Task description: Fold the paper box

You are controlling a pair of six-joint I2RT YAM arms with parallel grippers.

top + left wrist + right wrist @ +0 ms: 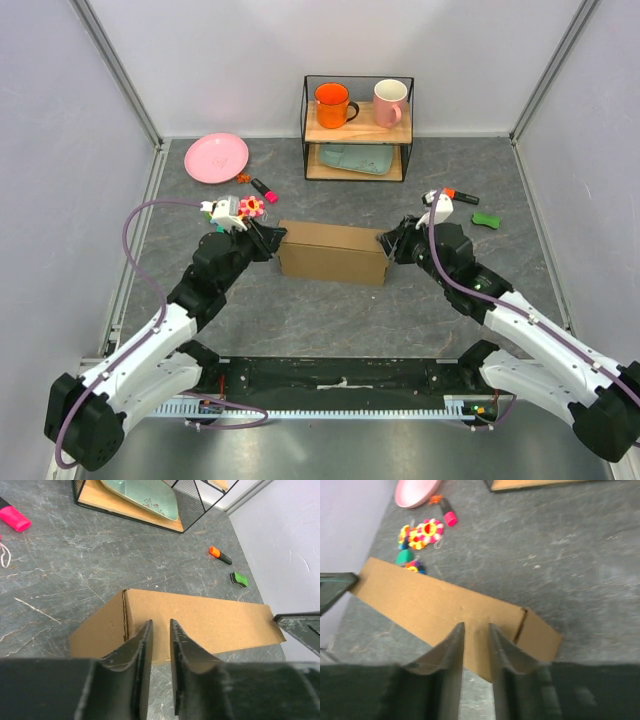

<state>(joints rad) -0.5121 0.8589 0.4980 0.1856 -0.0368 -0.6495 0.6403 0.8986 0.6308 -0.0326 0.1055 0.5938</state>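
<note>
The paper box (333, 250) rests on the table (330, 320) in front of the wire shelf (360, 131), on the side toward the arms' bases. It stands as a long rectangular block with one long side facing the shelf. The left gripper (160, 622) is at the box end left of the shelf and the right gripper (476, 626) at the end right of it. Each pair of fingers stands a narrow slit apart, with bare cardboard showing through the gap, and is clamped on nothing.

The plain corrugated board is probably light and hollow, stiff across its panels and weak along its creases. Pushed from one end only, it would likely skid on the smooth tabletop. Squeezed across a panel, it could dent. The safer hold seems to be a thin free edge beside a crease, with the other gripper bracing the opposite end. Whether the end flaps are tucked in cannot be told.
</note>
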